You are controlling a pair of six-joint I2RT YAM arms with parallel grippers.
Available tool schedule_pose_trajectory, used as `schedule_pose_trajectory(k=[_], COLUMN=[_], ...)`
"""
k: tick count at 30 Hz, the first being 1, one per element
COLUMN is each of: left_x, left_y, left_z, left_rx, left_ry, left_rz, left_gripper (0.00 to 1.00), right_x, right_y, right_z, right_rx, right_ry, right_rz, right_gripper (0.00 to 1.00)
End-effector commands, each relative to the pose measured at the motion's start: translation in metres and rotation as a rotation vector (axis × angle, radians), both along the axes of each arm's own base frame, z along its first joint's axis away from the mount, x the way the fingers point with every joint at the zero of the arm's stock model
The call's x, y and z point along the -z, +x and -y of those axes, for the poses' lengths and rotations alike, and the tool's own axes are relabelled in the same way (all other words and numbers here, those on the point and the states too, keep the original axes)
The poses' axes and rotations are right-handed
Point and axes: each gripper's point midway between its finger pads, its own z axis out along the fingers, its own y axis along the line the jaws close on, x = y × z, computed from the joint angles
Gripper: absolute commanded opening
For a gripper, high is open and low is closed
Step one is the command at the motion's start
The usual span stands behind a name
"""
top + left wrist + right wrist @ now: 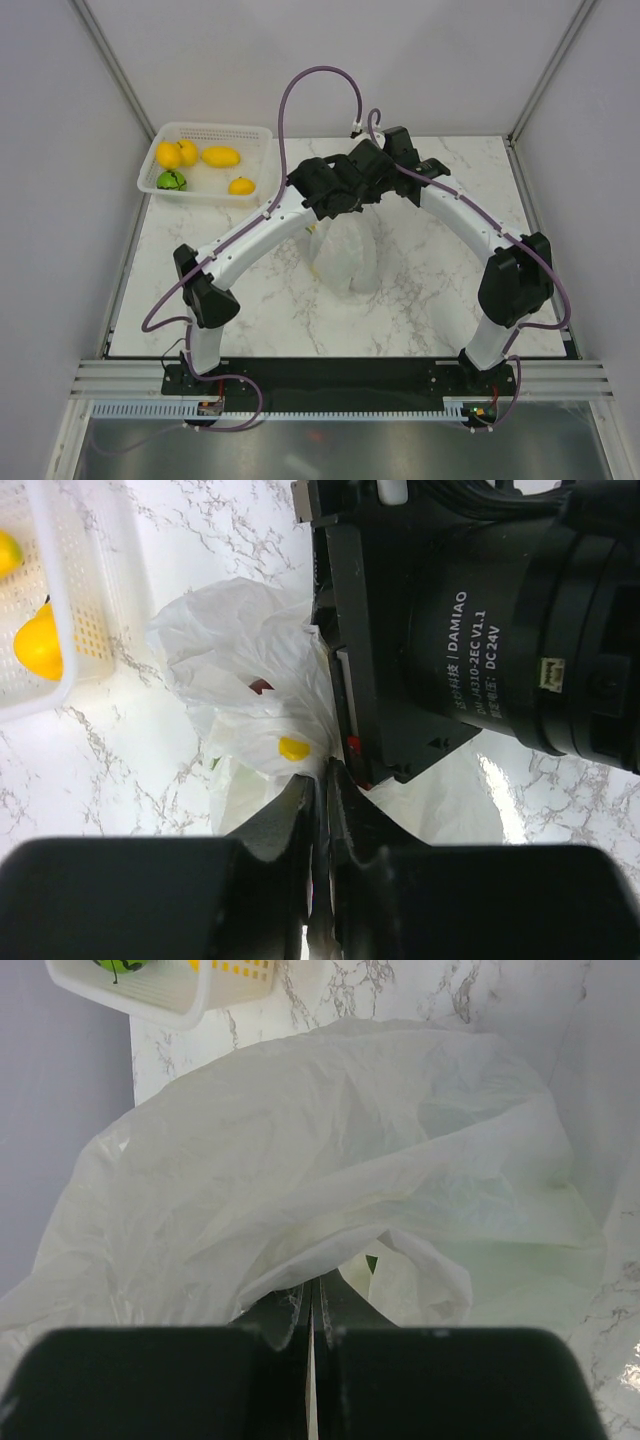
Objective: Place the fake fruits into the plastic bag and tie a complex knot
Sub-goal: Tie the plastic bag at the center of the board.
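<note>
Both claws meet over the middle of the table, directly above the plastic bag. The bag stands as a crumpled white mound whose long axis runs far to near in the top view, with its gathered neck at the far end under the two wrists and its body bulging toward the near edge. The left gripper comes at the neck from the left. Its fingers stand almost together with only a narrow slit between them and the tips against the film, and it cannot be told whether film lies in that slit. The right gripper comes from the right with its fingers pressed together. The bag's film sweeps down to the tips, so it appears clamped on a fold of the bag. The two arms are about equally near the neck, one on each side, so the neck lies between the claws, not off to one side. No knot can be made out. A dark red patch and a speck of green show through the film, probably fruit already inside. Some of the fake fruits, four yellow and one green, lie in the white basket at the far left corner, well apart from the bag and nearer the left arm, so the filling looks unfinished.
</note>
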Motion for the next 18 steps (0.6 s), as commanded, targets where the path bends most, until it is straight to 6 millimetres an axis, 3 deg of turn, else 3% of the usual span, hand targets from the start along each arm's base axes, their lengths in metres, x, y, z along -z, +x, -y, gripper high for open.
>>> schedule_pose_trajectory(k=[1, 5, 12, 18], left_x=[-0.032, -0.034, -0.038, -0.046], left_y=[-0.004, -0.007, -0.008, -0.011], left_z=[0.0, 0.001, 0.0, 0.001], left_rx=[-0.007, 0.0, 0.008, 0.017], left_ry=[-0.095, -0.11, -0.118, -0.153], left_rz=[0.061, 0.053, 0.057, 0.055], left_gripper=[0.17, 0.26, 0.51, 0.55], right_x=[-0.024, -0.024, -0.023, -0.024], right_y=[0.001, 0.002, 0.003, 0.004], right_z=[-0.011, -0.011, -0.009, -0.011], right_rx=[-0.022, -0.017, -0.012, -0.013], right_ry=[0.056, 0.054, 0.049, 0.049], right_rz=[0.065, 0.065, 0.066, 0.071], right_gripper=[0.0, 0.0, 0.0, 0.0])
